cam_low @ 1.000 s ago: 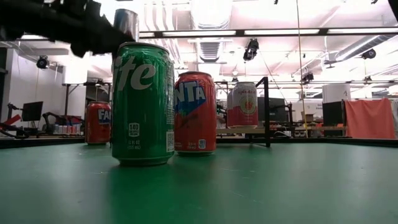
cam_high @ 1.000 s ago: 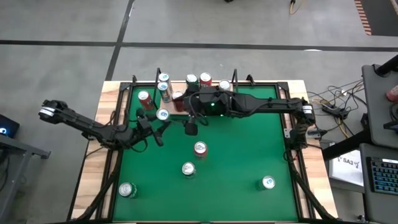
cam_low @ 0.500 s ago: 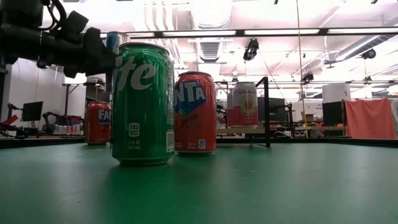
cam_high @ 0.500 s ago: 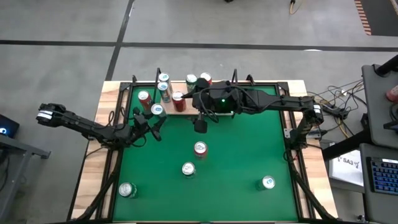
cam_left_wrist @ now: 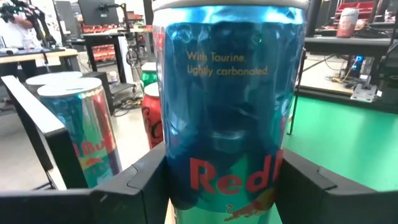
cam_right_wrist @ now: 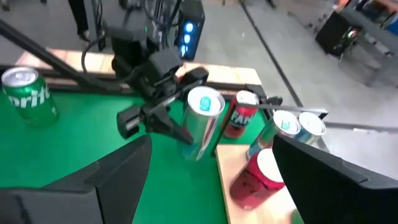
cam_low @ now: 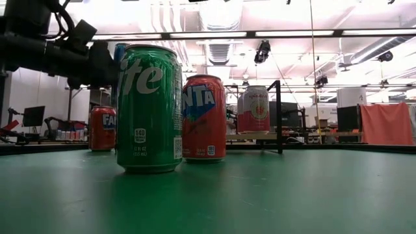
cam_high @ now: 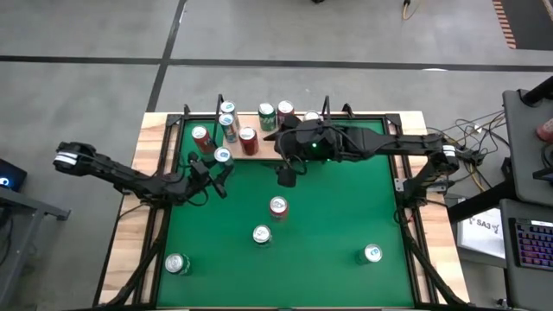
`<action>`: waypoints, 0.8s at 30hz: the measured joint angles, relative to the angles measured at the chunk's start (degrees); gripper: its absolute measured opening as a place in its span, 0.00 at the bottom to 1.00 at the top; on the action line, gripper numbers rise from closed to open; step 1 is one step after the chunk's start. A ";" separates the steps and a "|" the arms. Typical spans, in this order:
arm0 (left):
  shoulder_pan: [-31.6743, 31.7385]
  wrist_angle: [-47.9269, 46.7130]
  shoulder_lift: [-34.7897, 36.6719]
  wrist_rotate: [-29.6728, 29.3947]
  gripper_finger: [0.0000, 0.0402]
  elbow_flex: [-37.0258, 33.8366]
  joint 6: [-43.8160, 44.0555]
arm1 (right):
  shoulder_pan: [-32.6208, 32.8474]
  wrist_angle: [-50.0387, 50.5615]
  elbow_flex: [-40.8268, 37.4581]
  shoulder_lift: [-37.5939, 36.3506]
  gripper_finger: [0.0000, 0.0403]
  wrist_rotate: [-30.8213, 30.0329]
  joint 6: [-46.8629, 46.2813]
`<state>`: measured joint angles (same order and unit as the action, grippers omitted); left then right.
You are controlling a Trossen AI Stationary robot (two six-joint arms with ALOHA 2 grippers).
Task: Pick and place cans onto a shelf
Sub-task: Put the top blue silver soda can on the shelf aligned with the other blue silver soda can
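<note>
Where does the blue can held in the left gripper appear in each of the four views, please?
High view: blue can in the left gripper, beside the shelf.
Low view: only a blue sliver behind the green can.
Left wrist view: fills the centre.
Right wrist view: centre, tilted.
Shared landmark: the shelf.

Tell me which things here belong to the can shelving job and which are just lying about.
Job:
- blue can, held between the left gripper fingers
- loose cans on the table, like the green can
- shelf, with cans on it
- right gripper, open, empty

Lying about:
- keyboard
- cables
</note>
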<state>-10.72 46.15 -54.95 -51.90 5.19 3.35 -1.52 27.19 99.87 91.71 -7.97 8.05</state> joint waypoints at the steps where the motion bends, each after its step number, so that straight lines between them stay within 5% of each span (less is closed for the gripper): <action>1: 0.00 0.40 -0.59 -0.02 0.50 0.00 0.56 | 0.00 -1.90 -1.44 -0.51 0.81 -0.02 -0.02; 12: 0.00 7.91 -10.09 -2.19 0.50 -0.03 1.95 | 0.00 -19.82 -12.92 -2.13 0.81 -0.20 0.85; 24: -0.03 18.17 -20.87 -8.45 0.50 -0.33 3.13 | 0.00 -21.51 -13.95 -2.13 0.81 -1.41 0.22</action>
<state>-10.76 64.32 -75.81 -60.35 4.86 6.48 -1.52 5.68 85.92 89.58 -9.37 8.27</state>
